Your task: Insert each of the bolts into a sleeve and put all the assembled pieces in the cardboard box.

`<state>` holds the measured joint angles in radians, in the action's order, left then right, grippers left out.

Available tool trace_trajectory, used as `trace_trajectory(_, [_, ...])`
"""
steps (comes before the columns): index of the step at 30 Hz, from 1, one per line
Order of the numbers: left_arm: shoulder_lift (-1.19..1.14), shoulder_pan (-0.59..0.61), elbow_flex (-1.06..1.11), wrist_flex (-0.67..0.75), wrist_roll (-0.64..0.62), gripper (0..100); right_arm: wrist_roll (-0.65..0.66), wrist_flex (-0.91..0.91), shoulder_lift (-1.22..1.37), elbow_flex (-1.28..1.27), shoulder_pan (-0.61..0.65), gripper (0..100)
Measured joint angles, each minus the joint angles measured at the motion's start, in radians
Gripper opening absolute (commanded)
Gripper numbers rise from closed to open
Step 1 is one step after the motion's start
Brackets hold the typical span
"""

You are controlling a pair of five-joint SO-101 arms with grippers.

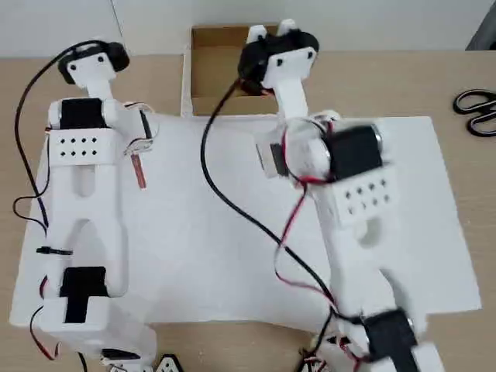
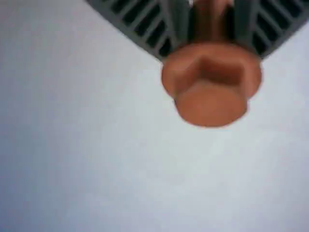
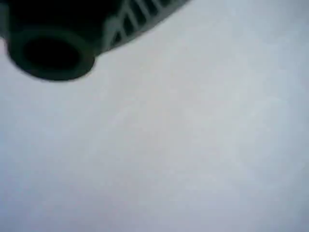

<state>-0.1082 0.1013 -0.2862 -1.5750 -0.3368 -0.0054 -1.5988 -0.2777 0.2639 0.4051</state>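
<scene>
Squarely between left fingers [image 2: 140, 24], bolt [image 2: 211, 82].

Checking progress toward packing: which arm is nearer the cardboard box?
Right. The right arm, gripping a sleeve, overlaps the cardboard box's right edge; the left arm, gripping a bolt, stands apart off its left side.

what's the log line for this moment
left end effector: shut on bolt | right end effector: shut on sleeve | bolt not yet in sleeve
</scene>
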Motion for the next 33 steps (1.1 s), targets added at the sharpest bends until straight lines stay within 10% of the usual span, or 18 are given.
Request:
trace_trajectory(14, [0.0,-0.15,-0.006,0.064,-0.103,0,0.157,0.755,-0.589,-1.128,-0.058,0.3])
trace_trajectory(33, [0.0,-0.451,-0.006,0.281,-0.313,0,0.014,0.815,-0.848,-1.323,0.023,0.3])
